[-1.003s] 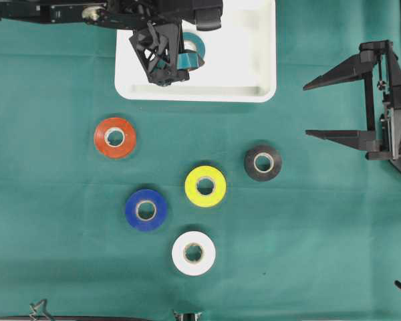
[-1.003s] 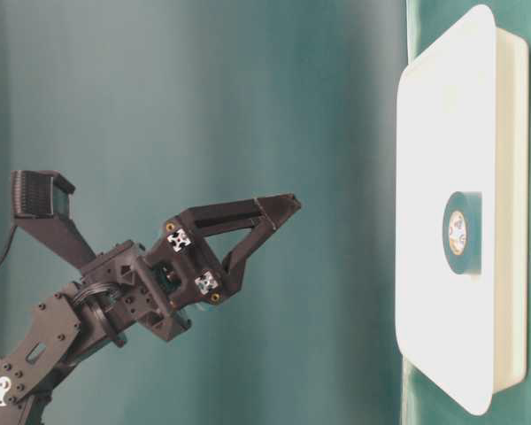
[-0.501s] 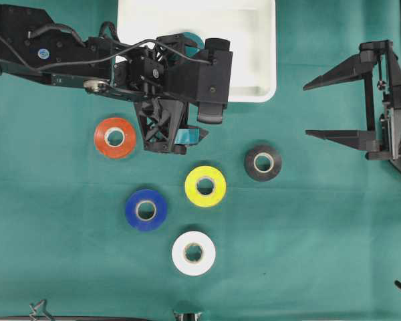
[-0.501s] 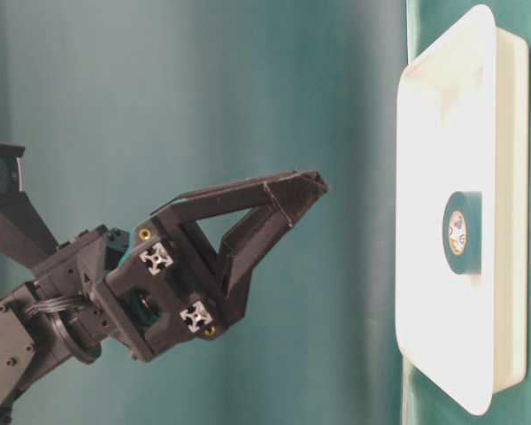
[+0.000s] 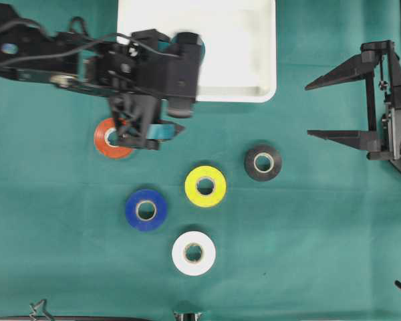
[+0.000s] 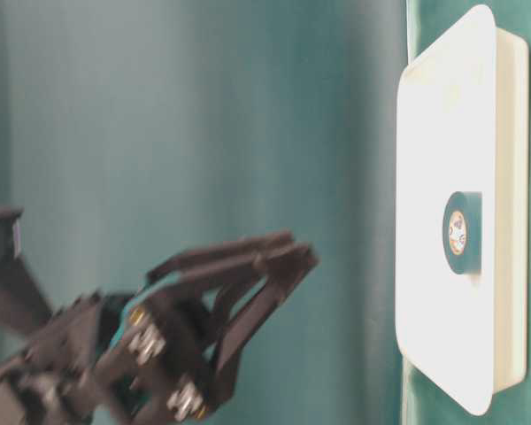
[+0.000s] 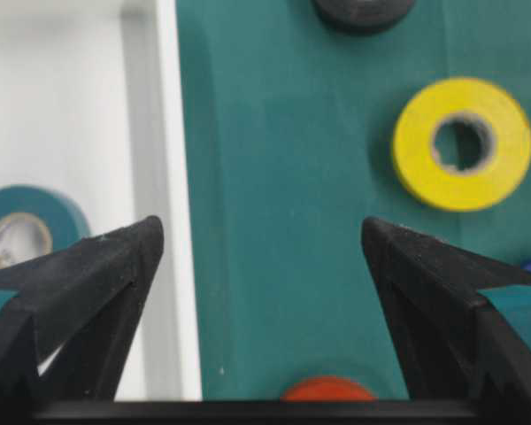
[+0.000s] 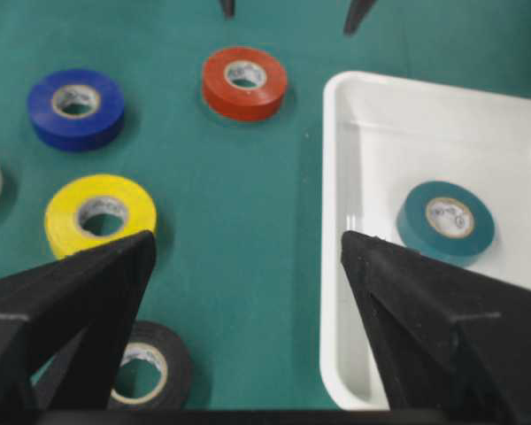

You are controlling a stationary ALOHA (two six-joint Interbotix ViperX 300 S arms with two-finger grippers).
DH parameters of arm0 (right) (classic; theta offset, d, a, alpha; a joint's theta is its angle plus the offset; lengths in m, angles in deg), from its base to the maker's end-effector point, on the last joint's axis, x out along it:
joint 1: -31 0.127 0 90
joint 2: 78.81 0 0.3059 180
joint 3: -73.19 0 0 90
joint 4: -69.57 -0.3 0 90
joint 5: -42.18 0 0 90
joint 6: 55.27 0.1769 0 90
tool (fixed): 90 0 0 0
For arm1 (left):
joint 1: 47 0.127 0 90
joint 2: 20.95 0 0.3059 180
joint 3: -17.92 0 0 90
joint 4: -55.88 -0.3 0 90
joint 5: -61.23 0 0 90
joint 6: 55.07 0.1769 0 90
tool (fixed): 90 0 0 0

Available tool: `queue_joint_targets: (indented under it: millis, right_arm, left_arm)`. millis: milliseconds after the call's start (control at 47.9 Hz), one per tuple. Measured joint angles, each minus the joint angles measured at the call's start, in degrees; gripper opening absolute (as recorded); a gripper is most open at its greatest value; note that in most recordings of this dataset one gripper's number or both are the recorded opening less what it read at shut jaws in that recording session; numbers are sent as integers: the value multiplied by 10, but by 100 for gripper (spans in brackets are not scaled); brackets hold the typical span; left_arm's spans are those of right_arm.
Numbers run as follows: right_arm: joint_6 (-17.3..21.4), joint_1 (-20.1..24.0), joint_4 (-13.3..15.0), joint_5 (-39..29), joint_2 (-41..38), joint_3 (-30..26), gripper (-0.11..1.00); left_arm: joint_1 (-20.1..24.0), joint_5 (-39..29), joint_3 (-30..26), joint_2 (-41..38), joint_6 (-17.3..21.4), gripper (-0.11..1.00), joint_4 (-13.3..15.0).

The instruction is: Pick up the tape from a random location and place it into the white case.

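My left gripper (image 5: 149, 137) hangs over upper-left cloth (image 5: 307, 254), partly covering one roll (image 5: 109, 142). Case (image 5: 254, 80) top centre, one tape (image 8: 446, 221) inside it. Four more rolls (image 5: 205, 186) spread mid-frame below the case. My right gripper (image 5: 321, 107) sits at the right edge, well apart.

Black arms (image 5: 87, 63), triangular jaws (silver screws, loose cables).

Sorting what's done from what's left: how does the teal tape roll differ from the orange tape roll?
The teal tape roll lies inside the white plastic case; the orange tape roll lies on the green cloth. The left tool hovers open over the orange one; its body hangs partly over the teal one too. Both lie flat and look alike in size.
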Motion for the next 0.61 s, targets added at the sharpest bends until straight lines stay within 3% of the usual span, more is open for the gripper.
queue_joint_targets:
  millis: [397, 606]
  right_arm:
    - [-1, 0, 9, -1, 5, -1, 91]
    - [-1, 0, 9, 0, 6, 0, 91]
  left_arm:
    - [0, 134, 171, 207, -12, 98, 0]
    - [1, 156, 243, 312, -31, 98, 0]
